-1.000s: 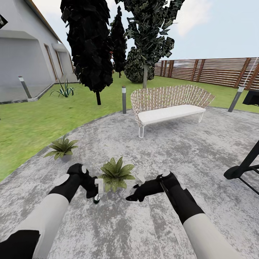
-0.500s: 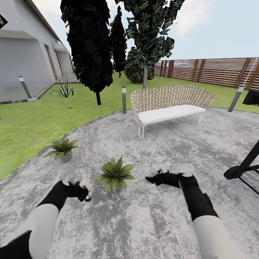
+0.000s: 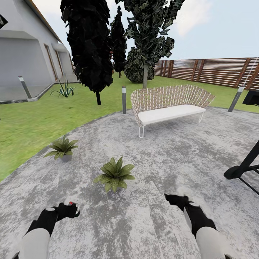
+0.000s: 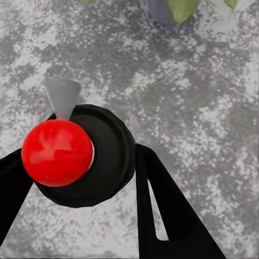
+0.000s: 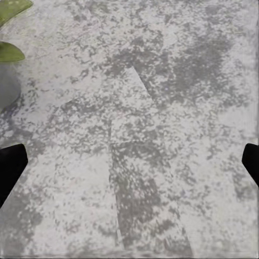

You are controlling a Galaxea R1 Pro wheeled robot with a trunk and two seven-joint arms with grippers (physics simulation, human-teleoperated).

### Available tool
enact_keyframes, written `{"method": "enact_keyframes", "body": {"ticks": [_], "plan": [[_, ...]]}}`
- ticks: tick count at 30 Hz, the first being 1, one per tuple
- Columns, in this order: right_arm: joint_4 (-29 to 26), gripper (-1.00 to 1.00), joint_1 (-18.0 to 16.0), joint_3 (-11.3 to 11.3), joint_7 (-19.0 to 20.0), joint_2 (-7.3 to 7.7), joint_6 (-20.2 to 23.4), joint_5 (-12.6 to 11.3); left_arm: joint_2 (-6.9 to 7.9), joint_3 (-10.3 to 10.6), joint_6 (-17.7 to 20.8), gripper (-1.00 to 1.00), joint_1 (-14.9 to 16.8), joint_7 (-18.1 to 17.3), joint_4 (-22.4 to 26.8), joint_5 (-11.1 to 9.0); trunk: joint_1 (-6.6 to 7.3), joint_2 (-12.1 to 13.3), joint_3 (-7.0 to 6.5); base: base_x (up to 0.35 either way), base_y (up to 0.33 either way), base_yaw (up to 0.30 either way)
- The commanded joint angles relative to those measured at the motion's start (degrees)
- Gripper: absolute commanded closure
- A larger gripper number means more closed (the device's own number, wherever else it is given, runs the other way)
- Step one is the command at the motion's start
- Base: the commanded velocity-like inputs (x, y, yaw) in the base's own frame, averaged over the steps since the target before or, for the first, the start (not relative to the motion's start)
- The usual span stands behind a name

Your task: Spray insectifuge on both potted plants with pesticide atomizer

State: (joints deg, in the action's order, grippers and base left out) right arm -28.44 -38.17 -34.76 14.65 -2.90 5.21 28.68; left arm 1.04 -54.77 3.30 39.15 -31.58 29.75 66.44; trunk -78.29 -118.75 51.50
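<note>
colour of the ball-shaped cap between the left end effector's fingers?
Glossy red cap, on a black disc; clearest in the left wrist view.

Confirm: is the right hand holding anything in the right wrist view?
No. The right hand has its fingertips wide apart at the picture's edges, with bare grey paving between them.

Grey mottled paving [image 3: 151, 216]; two potted plants [image 3: 114, 175] [image 3: 62, 147], white bench [image 3: 169, 104] on it.

Atomizer [image 4: 70, 156] red-capped, upright; both plants [image 3: 114, 174] [image 3: 62, 147] on paving.
</note>
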Motion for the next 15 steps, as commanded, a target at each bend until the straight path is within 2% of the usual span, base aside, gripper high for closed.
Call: {"method": "enact_keyframes", "body": {"ticks": [1,3,4,5,6,8,9,11,12,15], "plan": [[2.62,-1.0,-0.04,-0.53,-0.92,-0.08,-0.58,0.42,-0.06,-0.78,0.07,1.0,-0.59,2.35,-1.52,-1.47,0.01,-0.03,0.05,0.0,0.0,0.0],[6.48,-1.0,0.44,-0.56,-1.92,-0.03,-1.21,0.38,-0.03,-1.07,-0.24,1.0,-1.04,7.9,-5.5,-3.13,0.01,-0.03,0.05,0.0,0.0,0.0],[7.52,-1.0,0.72,-0.56,-2.12,-0.02,-1.32,0.34,-0.02,-1.12,-0.76,1.0,-1.12,10.94,-7.39,-3.55,0.01,-0.03,0.05,0.0,0.0,0.0],[8.46,-1.0,0.98,-0.57,-2.35,-0.01,-1.42,0.29,0.0,-1.17,-2.06,1.0,-1.21,15.42,-10.05,-3.94,0.01,-0.03,0.05,0.0,0.0,0.0],[8.82,-1.0,1.08,-0.57,-2.78,0.03,-1.45,0.24,0.01,-1.19,-3.07,1.0,-1.25,17.99,-11.67,-4.1,0.01,-0.03,0.05,0.0,0.0,0.0],[9.23,-1.0,1.19,-0.58,-5.73,0.61,-1.49,0.15,0.01,-1.3,-5.03,1.0,-1.29,22.62,-14.56,-4.3,0.01,-0.03,0.05,0.0,0.0,0.0],[9.42,-1.0,1.22,-0.58,-8.47,1.58,-1.5,0.11,0.06,-1.39,-5.78,1.0,-1.31,24.66,-15.67,-4.58,0.01,-0.03,0.05,0.0,0.0,0.0],[9.54,-1.0,1.24,-0.57,-10.25,3.12,-1.51,0.08,0.16,-1.47,-6.27,1.0,-1.33,25.94,-16.36,-5.72,0.01,-0.03,0.05,0.0,0.0,0.0],[9.6,-1.0,1.25,-0.57,-10.82,4.33,-1.52,0.07,0.22,-1.52,-6.44,1.0,-1.36,26.39,-16.59,-7.48,0.01,-0.03,0.05,0.0,0.0,0.0],[9.74,-1.0,1.26,-0.53,-10.85,6.02,-1.52,0.27,0.34,-1.56,-6.6,1.0,-2.64,27.32,-16.71,-12.1,0.01,-0.03,0.05,0.0,0.0,0.0]]}}
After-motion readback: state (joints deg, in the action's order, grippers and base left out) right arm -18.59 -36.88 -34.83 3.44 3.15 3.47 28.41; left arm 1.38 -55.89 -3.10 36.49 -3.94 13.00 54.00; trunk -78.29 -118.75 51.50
